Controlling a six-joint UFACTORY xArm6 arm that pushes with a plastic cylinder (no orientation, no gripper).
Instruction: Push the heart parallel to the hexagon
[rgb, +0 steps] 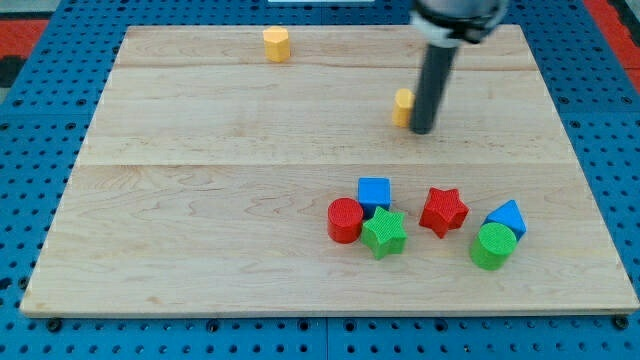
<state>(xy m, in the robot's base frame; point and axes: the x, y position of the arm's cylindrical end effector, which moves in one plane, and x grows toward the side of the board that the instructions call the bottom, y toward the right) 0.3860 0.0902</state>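
While my tip (422, 130) touches yellow heart (402, 107), yellow hexagon (277, 44) well apart, no claw visible.

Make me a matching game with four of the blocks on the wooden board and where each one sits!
Things:
1. yellow hexagon
2. yellow heart
3. red star
4. green cylinder

Places:
A. just to the view's left of my tip, partly hidden by the rod
B. near the view's top edge of the board, far from the other blocks
C. farthest toward the view's bottom right, touching the blue triangle block
D. between the blue cube and the blue triangle block

Pairs: 1-B, 2-A, 3-D, 4-C
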